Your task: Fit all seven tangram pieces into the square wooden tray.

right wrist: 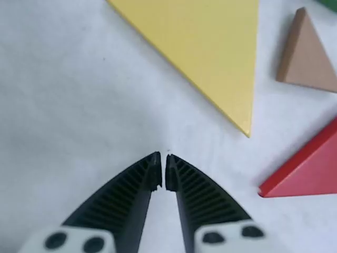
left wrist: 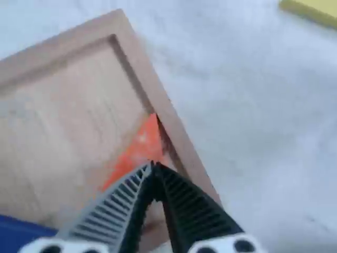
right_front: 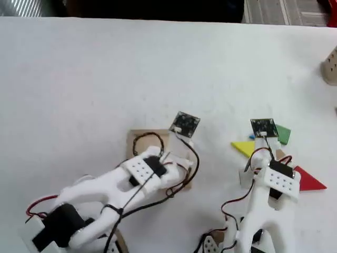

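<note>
The square wooden tray (left wrist: 158,105) lies under my left arm (right_front: 147,171), and one corner of the tray (right_front: 132,137) shows beyond it. An orange piece (left wrist: 138,150) lies flat inside, against the tray's rim. My left gripper (left wrist: 154,169) is shut, its tips just over the orange piece. A blue piece (left wrist: 18,232) sits beside it. My right gripper (right wrist: 163,161) is shut with nothing in it, hovering over bare table close to the yellow triangle (right wrist: 205,47) (right_front: 244,147). A tan triangle (right wrist: 308,52), a red triangle (right wrist: 305,171) (right_front: 310,181) and a green piece (right_front: 283,134) lie around it.
A white cloth (right_front: 105,79) covers the table, with wide free room at the back and left. A pale perforated object (right_front: 330,66) stands at the far right edge. Loose cables (right_front: 192,158) hang from the left arm over the tray.
</note>
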`<state>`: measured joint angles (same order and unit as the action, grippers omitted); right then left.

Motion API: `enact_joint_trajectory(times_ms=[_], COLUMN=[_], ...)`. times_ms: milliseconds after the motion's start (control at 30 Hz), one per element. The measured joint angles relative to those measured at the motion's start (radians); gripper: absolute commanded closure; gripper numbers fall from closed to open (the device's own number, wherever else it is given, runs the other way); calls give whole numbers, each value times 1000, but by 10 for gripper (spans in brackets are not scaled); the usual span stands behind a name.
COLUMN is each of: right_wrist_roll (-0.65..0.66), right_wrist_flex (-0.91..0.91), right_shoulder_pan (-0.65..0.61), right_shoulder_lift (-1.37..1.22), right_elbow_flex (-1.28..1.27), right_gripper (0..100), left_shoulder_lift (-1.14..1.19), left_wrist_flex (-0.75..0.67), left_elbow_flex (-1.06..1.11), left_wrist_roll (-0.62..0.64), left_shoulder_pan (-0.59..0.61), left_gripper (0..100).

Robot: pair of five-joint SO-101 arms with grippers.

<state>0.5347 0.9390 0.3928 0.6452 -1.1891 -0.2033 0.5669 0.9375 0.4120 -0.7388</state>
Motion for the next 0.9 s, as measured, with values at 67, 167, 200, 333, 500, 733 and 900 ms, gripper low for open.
enact_joint_trajectory(times_ms=[67,167,200,333,500,733,900], right_wrist_roll=[0,0,0,0,0,0,0], right_wrist_flex=[0,0,0,0,0,0,0], right_shoulder_pan=[0,0,0,0,0,0,0], right_shoulder_lift=[0,0,0,0,0,0,0], right_elbow_flex=[0,0,0,0,0,0,0], right_gripper=[978,978,978,980,980,980,980], left_shoulder_lift=[-40,-118,-140,-164,-164,-52,-49], left_wrist_flex=[41,94,94,11,-135,-169,-66], left_elbow_flex=[0,6,18,97,104,78,49], left_wrist_roll=[2,2,0,2,2,3,2], left_shoulder_pan=[15,12,12,21,112,170,170], left_gripper=[980,979,979,979,979,979,979])
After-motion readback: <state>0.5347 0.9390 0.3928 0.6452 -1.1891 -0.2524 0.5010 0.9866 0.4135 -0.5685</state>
